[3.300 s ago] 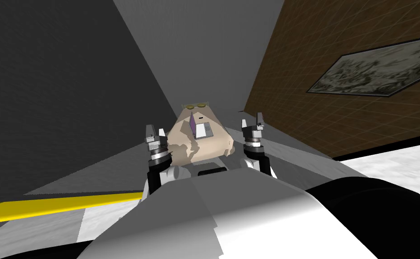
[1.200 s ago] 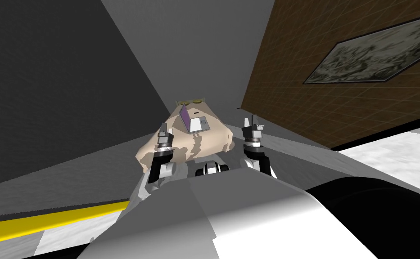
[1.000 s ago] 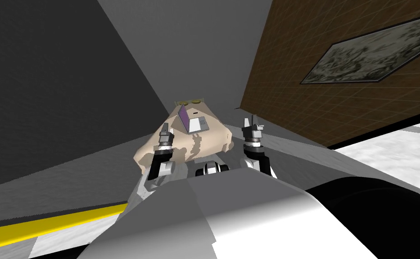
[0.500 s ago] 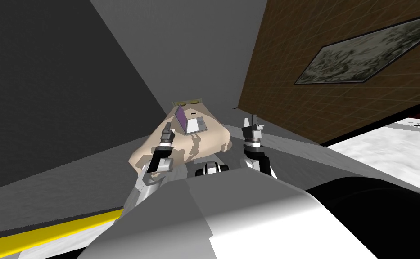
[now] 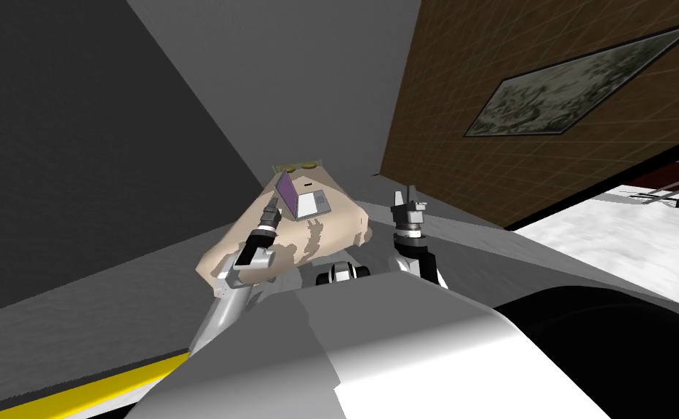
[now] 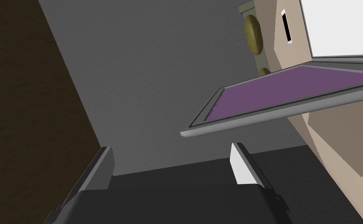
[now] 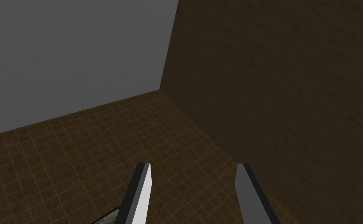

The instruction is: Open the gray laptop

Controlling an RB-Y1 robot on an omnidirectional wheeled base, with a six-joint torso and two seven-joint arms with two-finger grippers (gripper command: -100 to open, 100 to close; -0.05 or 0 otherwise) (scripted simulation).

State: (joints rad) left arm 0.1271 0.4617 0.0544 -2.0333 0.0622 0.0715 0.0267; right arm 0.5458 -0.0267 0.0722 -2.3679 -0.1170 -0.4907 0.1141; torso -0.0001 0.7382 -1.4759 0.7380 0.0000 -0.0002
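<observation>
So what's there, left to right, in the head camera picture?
Dark grey wall, left arm's thin grey fingers, grey laptop with purple screen, right arm's thin grey fingers, framed picture on brown wall.

Laptop shell is showing smooth light grey, with a faint sheen running along the lid's rounded edge. Its screen is rendering flat matt purple. Table is looking matt beige with darker blotches and no grain; could be stone or paint, can't tell. Left gripper fingers are reading smooth matt light grey on a dull black body, and right gripper fingers are looking alike. Grey wall is showing a fine rough stipple. Brown wall is carrying a thin tile-like grid, matt. Floor is looking white and marbled.
</observation>
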